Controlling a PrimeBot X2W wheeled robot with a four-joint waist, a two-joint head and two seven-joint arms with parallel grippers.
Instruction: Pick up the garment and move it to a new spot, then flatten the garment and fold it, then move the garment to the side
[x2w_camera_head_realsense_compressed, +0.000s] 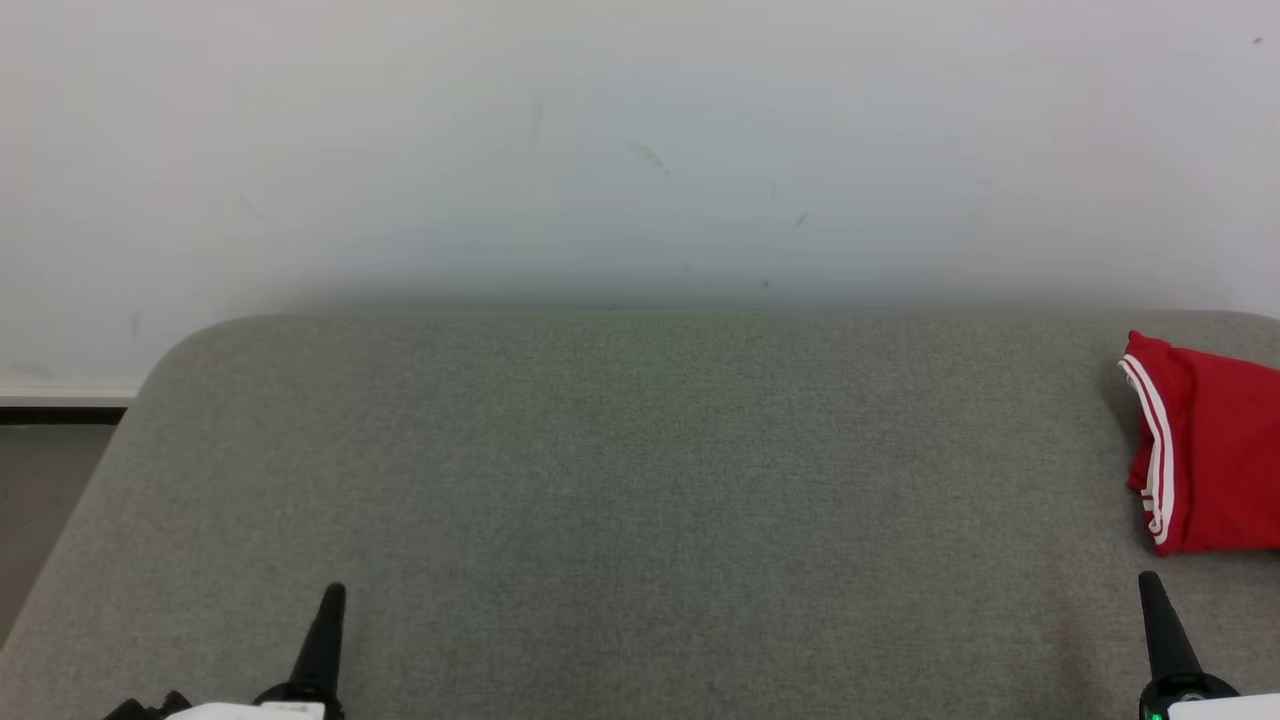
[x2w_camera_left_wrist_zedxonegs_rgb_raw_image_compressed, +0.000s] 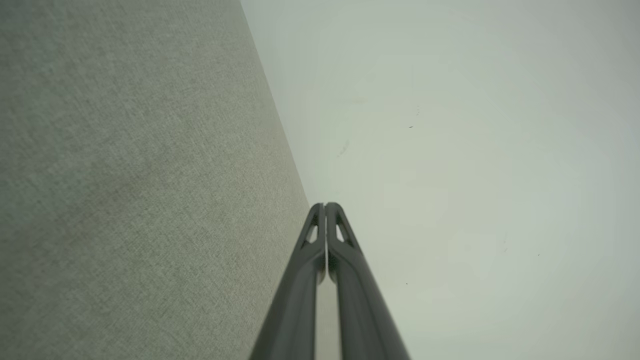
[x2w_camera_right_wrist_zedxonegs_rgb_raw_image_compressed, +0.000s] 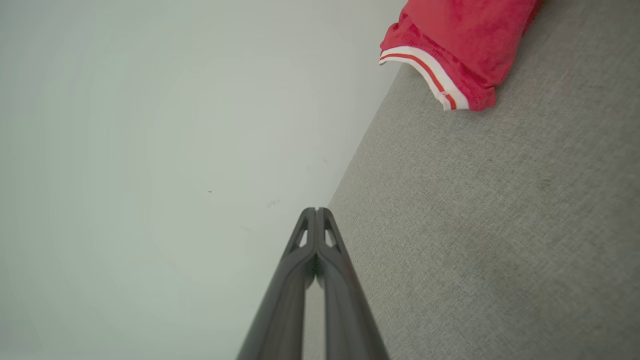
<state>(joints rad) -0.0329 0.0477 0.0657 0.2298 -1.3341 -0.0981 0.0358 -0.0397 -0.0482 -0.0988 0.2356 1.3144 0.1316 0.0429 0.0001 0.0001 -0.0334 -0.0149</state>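
Head view, folded garment (x2w_camera_head_realsense_compressed: 1210, 450) far right, pincers closed

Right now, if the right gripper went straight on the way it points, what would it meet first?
Probably the white wall. The right gripper, jaws shut, points along the grey table toward it. The red garment lies off to one side of that line, though depth is unclear.

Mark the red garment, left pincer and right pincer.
red garment (x2w_camera_head_realsense_compressed: 1215, 450): head view, middle of the red cloth, right edge.
left pincer (x2w_camera_left_wrist_zedxonegs_rgb_raw_image_compressed: 325, 205): left wrist view, where the shut fingertips meet.
right pincer (x2w_camera_right_wrist_zedxonegs_rgb_raw_image_compressed: 316, 210): right wrist view, where the shut fingertips meet.
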